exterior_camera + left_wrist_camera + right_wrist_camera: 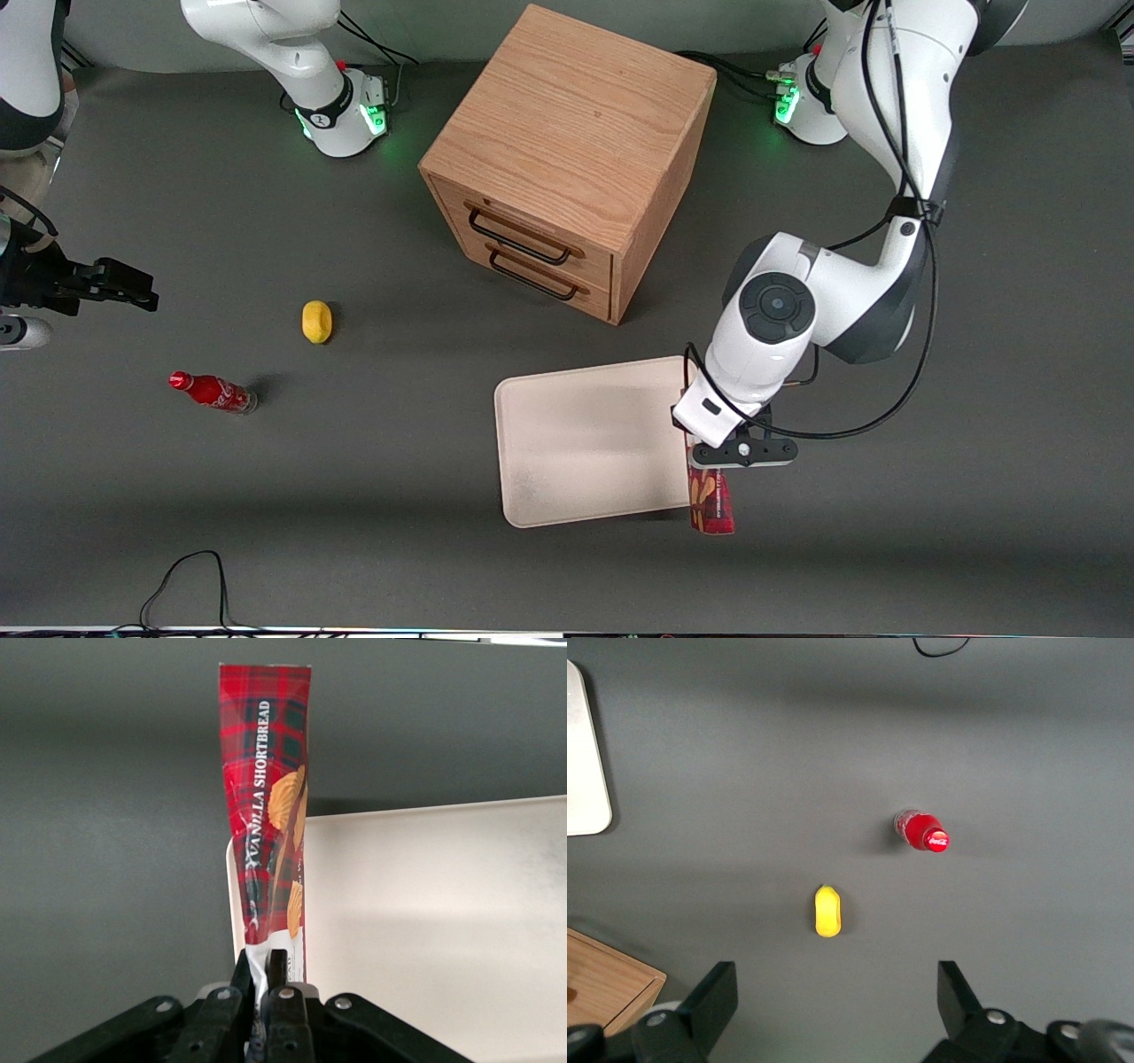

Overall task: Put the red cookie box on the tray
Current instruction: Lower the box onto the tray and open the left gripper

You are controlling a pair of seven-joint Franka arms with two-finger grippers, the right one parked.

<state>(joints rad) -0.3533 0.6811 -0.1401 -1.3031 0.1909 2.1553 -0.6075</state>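
The cookie box [266, 806] is clamped on its thin edge by the closed gripper [263, 979], sticking out from the fingers over the tray's [576, 443] rim. Under the gripper a dark grey table [354, 496] is seen.

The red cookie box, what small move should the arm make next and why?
Probably carry it sideways, toward the parked arm's end, before lowering. The hand is shut on the red cookie box, which hangs at the tray's edge on the working arm's side, partly off the tray over the table.
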